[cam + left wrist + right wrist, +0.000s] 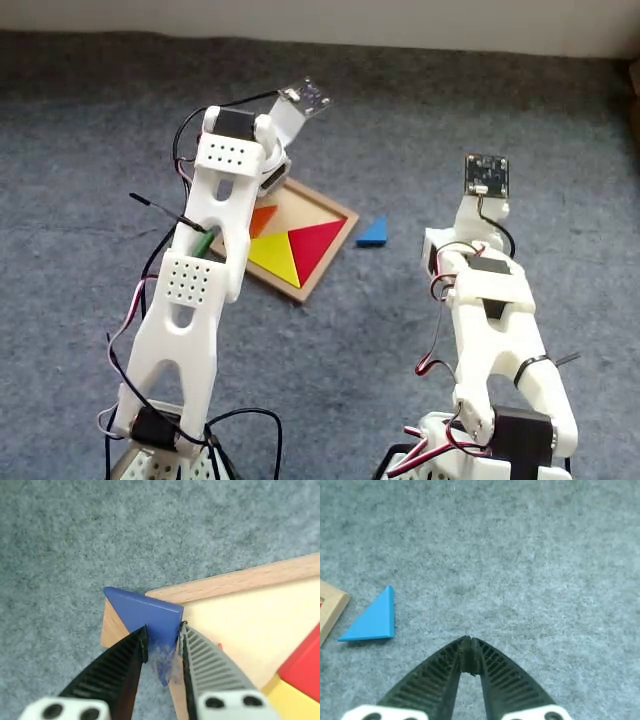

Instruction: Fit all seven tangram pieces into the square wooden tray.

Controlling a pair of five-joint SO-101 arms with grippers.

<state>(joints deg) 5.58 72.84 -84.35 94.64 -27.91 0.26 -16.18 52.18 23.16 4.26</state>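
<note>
The square wooden tray (331, 259) lies on the grey carpet and holds a red triangle (316, 240), a yellow triangle (275, 256) and an orange piece (262, 218). A green piece (203, 243) peeks out from under the left arm. My left gripper (162, 636) is shut on a dark blue triangle (142, 611), which hangs over the tray's corner (235, 580). A light blue triangle (373, 233) lies on the carpet just right of the tray. My right gripper (468, 643) is shut with nothing in it, a short way from that triangle (372, 621).
Grey carpet covers the whole work area. The left arm reaches across the tray's left half and hides it from above. The right arm stands to the right of the tray, with open carpet ahead of it. One tray corner (330, 611) borders the right wrist view.
</note>
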